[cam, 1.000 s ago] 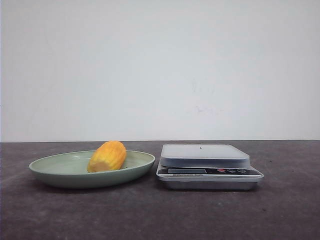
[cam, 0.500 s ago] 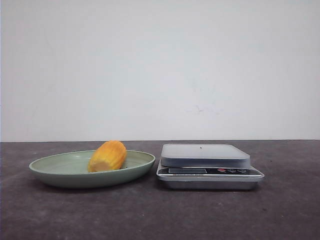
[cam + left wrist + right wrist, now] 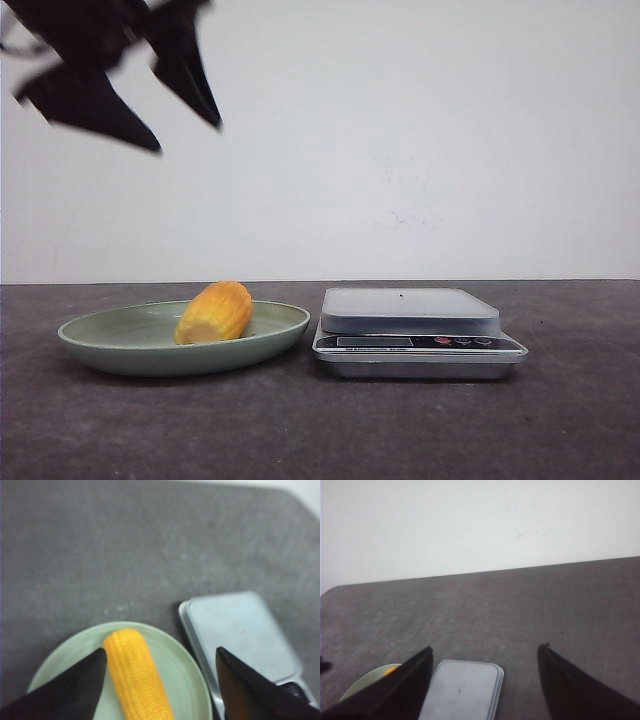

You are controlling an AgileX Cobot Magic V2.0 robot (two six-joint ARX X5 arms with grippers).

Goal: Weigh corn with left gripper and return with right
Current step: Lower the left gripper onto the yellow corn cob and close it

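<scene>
Left wrist view shows the corn [image 3: 136, 675] lying on the green plate [image 3: 192, 680] between the left gripper [image 3: 160, 680]'s wide-open, empty jaws; likely stiff, light and round enough to roll, best pinched across its ribbed middle.

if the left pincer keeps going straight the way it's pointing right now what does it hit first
Most likely the corn lying in the green plate. In the left wrist view the open left pincer frames the cob between its fingers, with nothing in between. Depth is uncertain: the front view shows it well above the plate.
</scene>
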